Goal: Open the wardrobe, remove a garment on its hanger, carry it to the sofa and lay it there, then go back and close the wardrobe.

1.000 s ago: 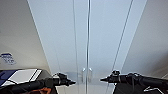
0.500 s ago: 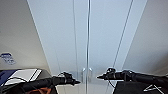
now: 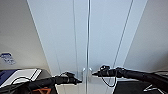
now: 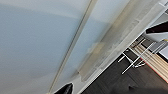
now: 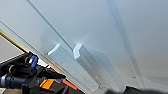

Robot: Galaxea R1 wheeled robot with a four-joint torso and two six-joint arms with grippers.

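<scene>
The tall white wardrobe [image 3: 105,37] with two plain flat doors stands straight in front of the robot. Both doors are shut, meeting at the middle seam, so whatever hangs inside is hidden behind them. Two slim white vertical handles [image 3: 86,73] sit side by side at that seam, low in the head view; in the right wrist view they appear as a pair of raised white bars [image 5: 75,62] either side of the seam.

The left gripper [image 3: 78,81] reaches in on its dark arm, its tip just beside the left door's handle. Whether it touches the handle cannot be told, but its fingers are parted. The right gripper [image 3: 94,73] comes in from the other side, its pointed tip just beside the right door's handle; contact cannot be told there either, but its fingers are parted. A thin black cable [image 3: 107,81] loops below the right arm.

In the left wrist view the lower edge of the wardrobe meets a dark floor [image 4: 112,80]. Pale walls [image 3: 17,32] flank the wardrobe.
</scene>
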